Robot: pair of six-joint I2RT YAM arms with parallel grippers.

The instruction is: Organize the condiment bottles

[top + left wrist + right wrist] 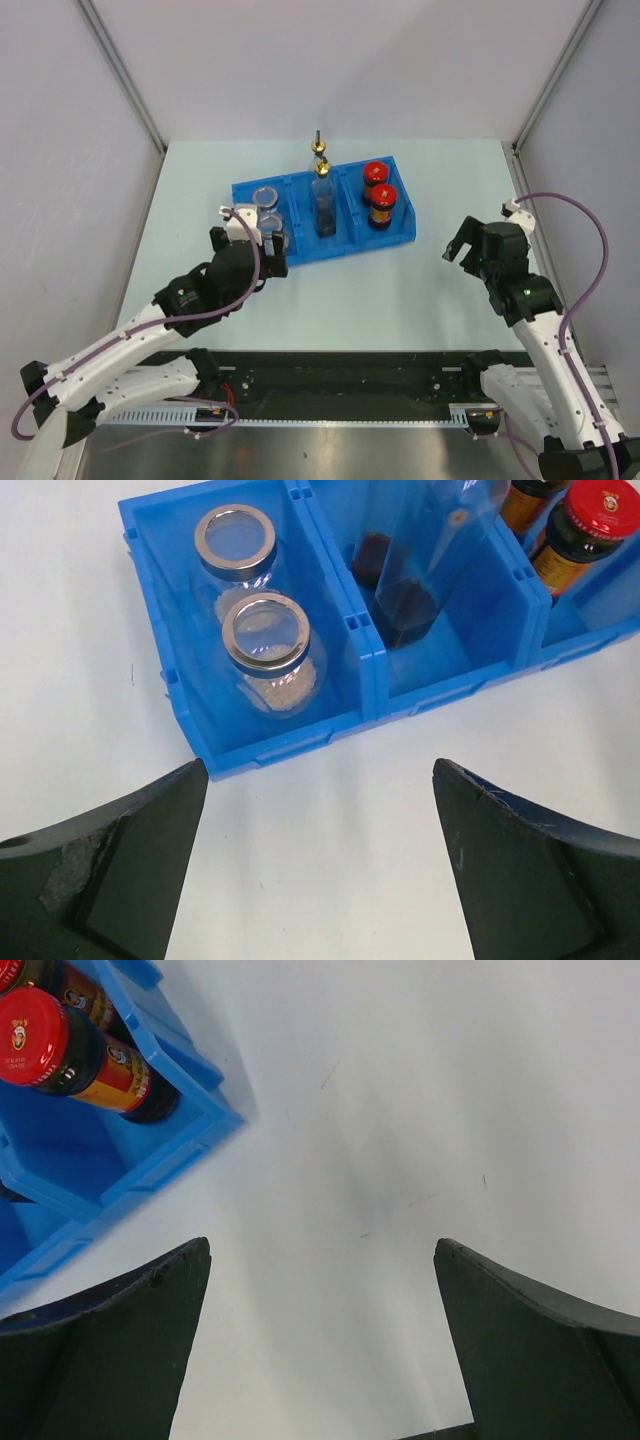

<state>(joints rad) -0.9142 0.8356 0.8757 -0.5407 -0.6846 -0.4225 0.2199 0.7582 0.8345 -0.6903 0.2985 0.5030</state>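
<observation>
All six condiment bottles stand in the blue tray (pixel 345 240). Two short clear tan-filled jars (pixel 265 640) are in its left compartment. Two tall clear bottles with gold spouts (pixel 322 185) are in the middle one, showing in the left wrist view as dark bases (pixel 405 605). Two red-lidded dark jars (pixel 380 195) are in the right one, and both show in the right wrist view (pixel 60 1045). My left gripper (pixel 265 252) is open and empty just before the tray's near left corner (pixel 318 770). My right gripper (pixel 458 242) is open and empty over bare table right of the tray (pixel 322 1245).
The pale table (pixel 400 300) is walled by grey panels at the back and both sides. The tray's near right corner (pixel 215 1120) lies ahead and left of my right fingers. A black rail (pixel 350 375) runs along the near edge between the arm bases.
</observation>
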